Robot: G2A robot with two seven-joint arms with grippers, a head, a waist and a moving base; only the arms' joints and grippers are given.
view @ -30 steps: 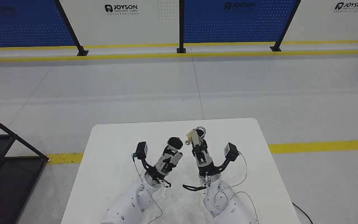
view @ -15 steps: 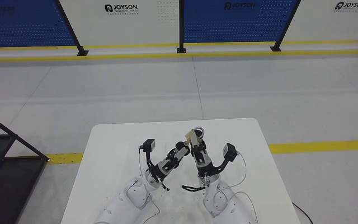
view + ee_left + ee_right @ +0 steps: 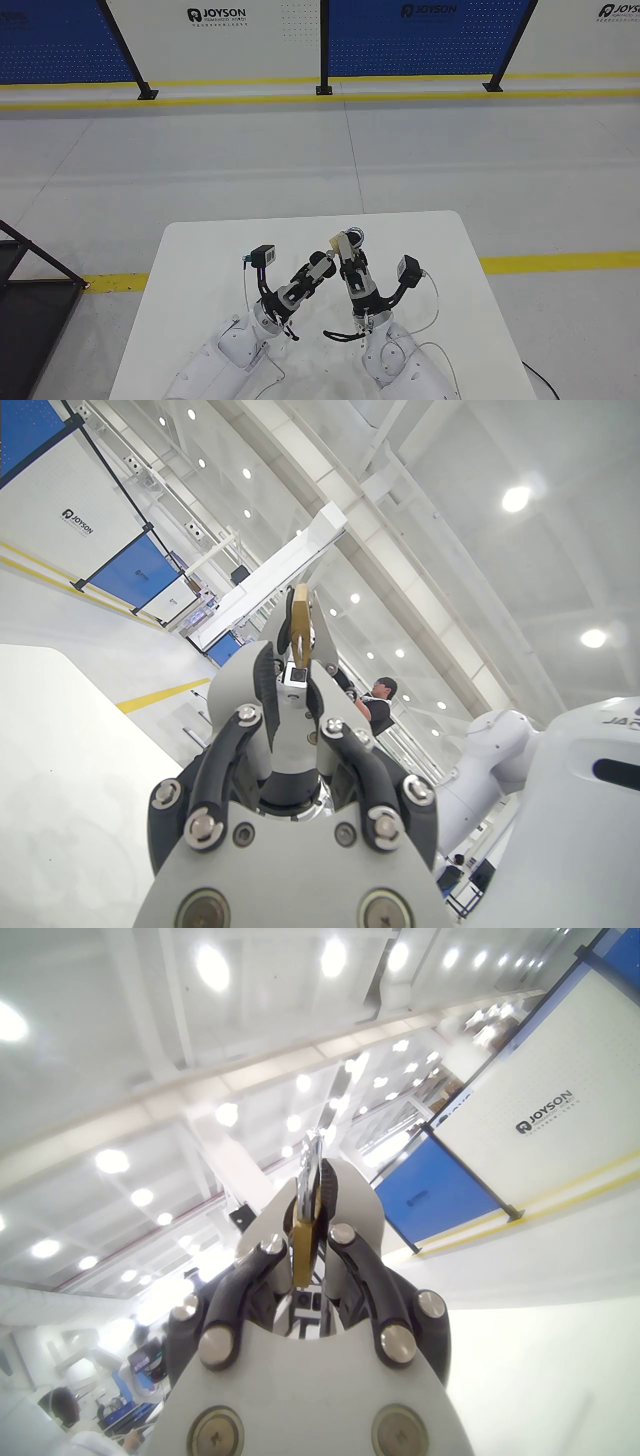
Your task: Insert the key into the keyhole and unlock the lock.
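Note:
Both arms are raised above the white table [image 3: 200, 300], gripper tips close together. My right gripper [image 3: 348, 256] [image 3: 311, 1188] is shut on a brass padlock [image 3: 343, 245] [image 3: 305, 1248], and the silver shackle [image 3: 310, 1158] sticks out past its fingertips. In the left wrist view the padlock [image 3: 300, 612] stands just beyond my left gripper [image 3: 292, 665] [image 3: 322, 263]. That gripper is closing on a small silver key [image 3: 298, 651]. The key's tip meets the near end of the brass body. How deep it sits in the keyhole is hidden.
The table's far edge [image 3: 310, 218] lies just beyond the grippers. A black rack [image 3: 25, 275] stands on the floor off the table's left side. Bare tabletop [image 3: 60, 750] lies below both arms.
My left arm has swung right and turned its wrist, bringing its fingers up to the key in the padlock. The right arm with the padlock has shifted slightly left.

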